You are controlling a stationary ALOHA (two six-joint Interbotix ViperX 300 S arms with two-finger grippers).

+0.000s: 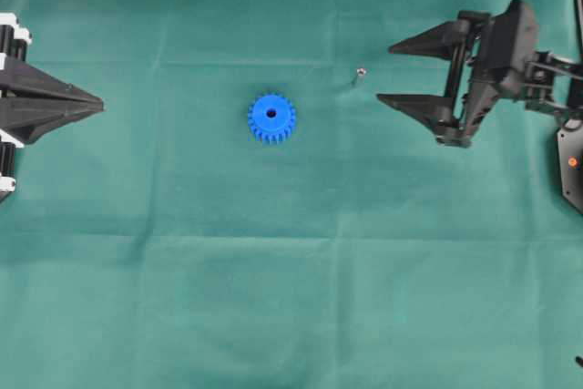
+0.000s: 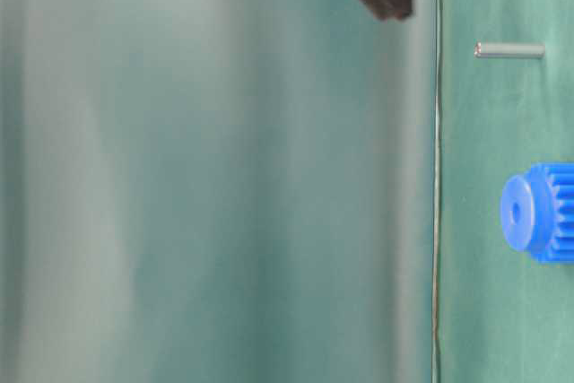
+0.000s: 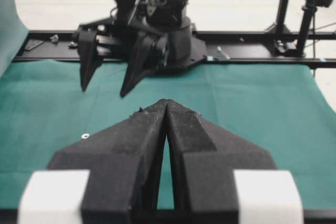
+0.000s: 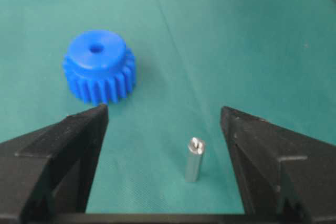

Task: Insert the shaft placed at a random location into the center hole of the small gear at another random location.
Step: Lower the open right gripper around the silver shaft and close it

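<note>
Shaft: the tiny silver-grey metal cylindrical shaft [image 4: 194,160] stands upright on the green cloth-covered surface [image 1: 291,298], free of any grip, near the gear but apart from it.
Gear: the bright blue plastic toothed small gear [image 1: 271,117] lies flat, hub up, with its dark round center hole [image 1: 271,114] unobstructed.
Right tool: the black right tool [image 1: 401,72] has its jaws spread wide and holds nothing; in the right wrist view the shaft sits between the two fingers.
Left tool: the black left tool [image 1: 96,104] has its jaws pressed together, empty, at the left edge, well apart from both parts.
Risk, topple: judged likely if one finger meets the upright shaft first; it would fall and roll.
Risk, tilt: an off-centre pinch would cant the shaft, so it would jam at the hole.
Risk, shift: the unheld gear may slide under side load.
</note>
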